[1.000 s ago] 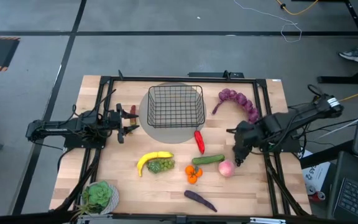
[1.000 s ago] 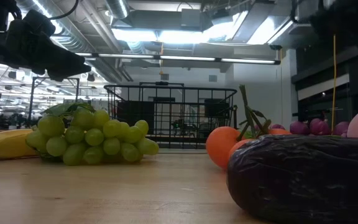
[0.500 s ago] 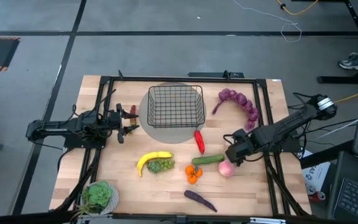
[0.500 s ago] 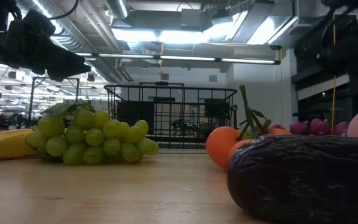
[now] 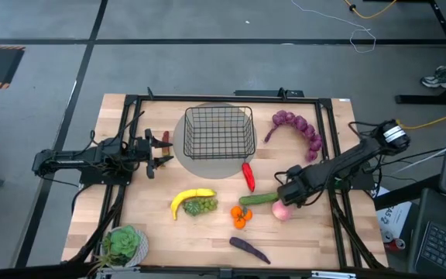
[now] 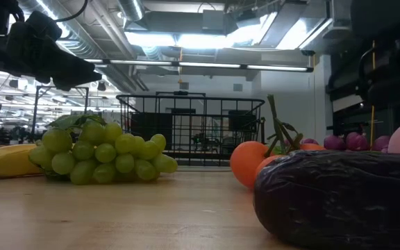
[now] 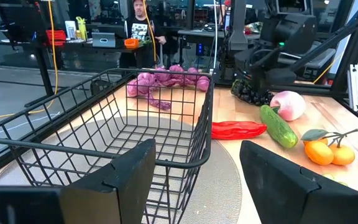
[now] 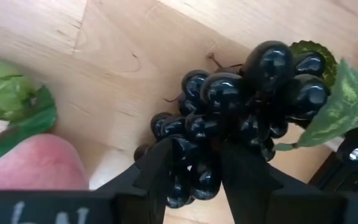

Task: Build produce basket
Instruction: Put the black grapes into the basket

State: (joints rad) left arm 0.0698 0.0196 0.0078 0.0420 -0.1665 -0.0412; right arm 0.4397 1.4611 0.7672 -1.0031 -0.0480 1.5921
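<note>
Your right gripper (image 5: pixel 285 195) has its fingers (image 8: pixel 166 163) still open around a dark grape bunch (image 8: pixel 241 106), the berries bulging out between and past the tips, with a green leaf off to one side. The bunch lies on the counter (image 5: pixel 324 232), right beside the pink peach (image 5: pixel 282 211), and in the high view the gripper sits at the end of the green cucumber (image 5: pixel 258 199). From the left wrist you can see that dark bunch (image 7: pixel 252 92) under the right arm's wrist, just behind the peach and cucumber.

Your right arm reaches in low from the counter's right edge, stretched long and slanting toward the middle. Your left gripper (image 5: pixel 155 150) waits just left of the basket (image 5: pixel 220 132), fingers (image 7: pixel 114 177) spread wide with nothing between them, aimed at the basket's near wall.

The basket stands on the round grey disc (image 5: pixel 200 167), nothing in it. The red chili (image 5: pixel 248 175) lies just outside its right corner. Banana (image 5: pixel 190 198) and green grapes (image 5: pixel 200 207) lie together, oranges (image 5: pixel 240 216) near them, eggplant (image 5: pixel 249 249) at the front, the long string of purple onions at the back right.

Compared with a second ago, your right gripper has come down toward the counter, with only a slight shift sideways. Your left arm hasn't budged.
</note>
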